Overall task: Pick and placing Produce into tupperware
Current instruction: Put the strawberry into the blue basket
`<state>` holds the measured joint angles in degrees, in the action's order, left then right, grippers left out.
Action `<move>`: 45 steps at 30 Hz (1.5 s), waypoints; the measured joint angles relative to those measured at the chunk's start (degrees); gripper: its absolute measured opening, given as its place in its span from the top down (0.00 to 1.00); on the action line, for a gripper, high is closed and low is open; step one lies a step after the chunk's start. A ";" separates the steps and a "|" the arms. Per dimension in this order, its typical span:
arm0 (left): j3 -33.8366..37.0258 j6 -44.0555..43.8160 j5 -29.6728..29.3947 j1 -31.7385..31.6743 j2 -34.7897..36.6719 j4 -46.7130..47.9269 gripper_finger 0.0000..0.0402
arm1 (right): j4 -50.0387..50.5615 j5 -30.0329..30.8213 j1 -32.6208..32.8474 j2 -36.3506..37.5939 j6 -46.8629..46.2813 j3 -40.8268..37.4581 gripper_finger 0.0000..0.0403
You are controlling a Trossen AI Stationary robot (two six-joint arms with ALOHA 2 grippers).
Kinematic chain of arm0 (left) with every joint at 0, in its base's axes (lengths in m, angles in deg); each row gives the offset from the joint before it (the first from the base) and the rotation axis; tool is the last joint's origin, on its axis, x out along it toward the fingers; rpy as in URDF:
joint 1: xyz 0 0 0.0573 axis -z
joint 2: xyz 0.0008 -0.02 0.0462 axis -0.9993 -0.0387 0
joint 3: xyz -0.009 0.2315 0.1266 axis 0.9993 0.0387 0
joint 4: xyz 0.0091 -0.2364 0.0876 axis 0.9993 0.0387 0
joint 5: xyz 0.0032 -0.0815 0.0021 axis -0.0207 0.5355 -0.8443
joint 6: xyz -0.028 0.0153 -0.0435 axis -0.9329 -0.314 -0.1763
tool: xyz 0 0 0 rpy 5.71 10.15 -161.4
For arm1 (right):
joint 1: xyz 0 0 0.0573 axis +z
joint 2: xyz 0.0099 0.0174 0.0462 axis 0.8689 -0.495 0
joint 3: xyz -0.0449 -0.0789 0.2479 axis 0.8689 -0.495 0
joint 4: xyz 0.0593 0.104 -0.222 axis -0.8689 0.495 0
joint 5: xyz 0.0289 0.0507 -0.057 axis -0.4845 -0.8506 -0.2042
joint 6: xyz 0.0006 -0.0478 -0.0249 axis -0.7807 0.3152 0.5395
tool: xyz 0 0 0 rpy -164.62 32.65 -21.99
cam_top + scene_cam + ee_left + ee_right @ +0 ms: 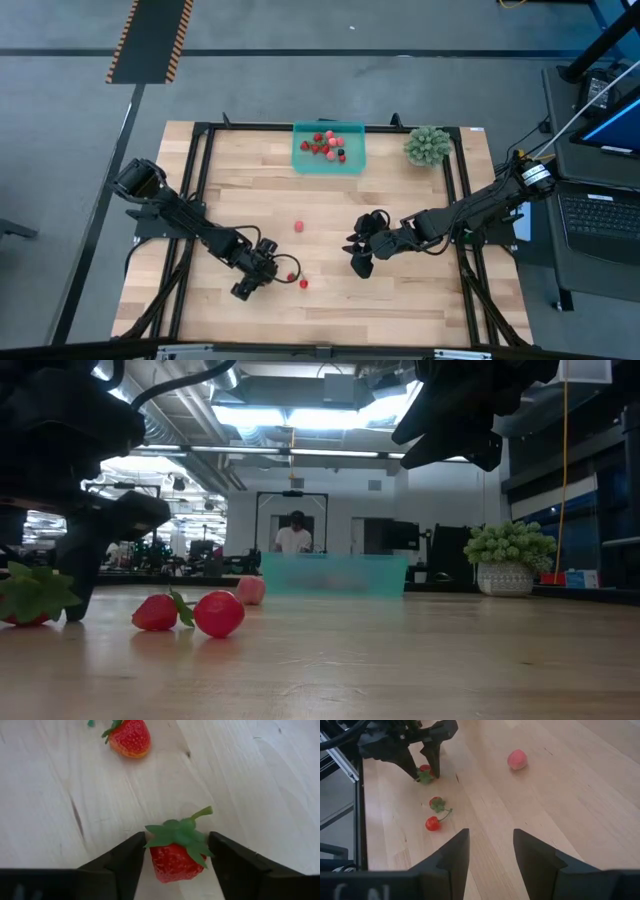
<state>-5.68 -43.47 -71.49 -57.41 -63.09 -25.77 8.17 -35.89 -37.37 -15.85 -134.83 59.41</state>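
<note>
One small strawberry [174, 860] sits on the table between the left gripper's [175, 862] spread, not-yet-touching fingers; likely light and slick, best pinched across its red body.

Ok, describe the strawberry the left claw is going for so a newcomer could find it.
Start at the left arm, near the wooden table's front edge. Its claw straddles a red strawberry with a leafy green top. Unlike the loose pieces beside it and the pink one mid-table, it alone sits between two dark fingers.
</note>
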 joint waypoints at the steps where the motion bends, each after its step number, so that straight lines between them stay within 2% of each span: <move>1: 0.00 0.07 -0.17 -0.10 0.00 0.02 0.50 | 0.00 0.00 0.00 0.00 0.00 0.00 0.62; 7: 0.00 0.33 0.00 -0.87 0.00 0.12 0.66 | 0.00 0.00 0.00 0.00 0.00 0.00 0.62; 18: -0.34 1.24 1.04 -2.00 0.52 0.71 0.66 | 0.01 0.00 0.00 0.00 -0.01 0.02 0.62; 23: -2.21 4.18 1.64 -4.95 3.41 1.46 0.67 | -0.01 -0.01 0.00 0.00 -0.02 0.02 0.62; 30: -7.64 11.49 2.55 -17.30 6.75 8.05 0.65 | -0.07 0.00 0.00 -0.02 0.03 0.02 0.62; 38: -15.40 19.88 16.09 -36.40 6.43 8.85 0.66 | -0.33 0.00 0.00 -0.02 0.05 0.02 0.62; 42: -20.76 22.63 17.85 -44.14 5.95 9.26 0.66 | -0.14 0.00 0.00 -0.02 0.42 0.02 0.62; 45: -24.81 23.98 18.90 -48.92 2.98 9.33 0.66 | -0.03 0.00 0.00 -0.02 1.91 0.02 0.62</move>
<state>-30.49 -19.50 -52.59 -106.33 -60.11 -16.43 8.14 -35.89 -37.37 -15.87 -132.92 59.43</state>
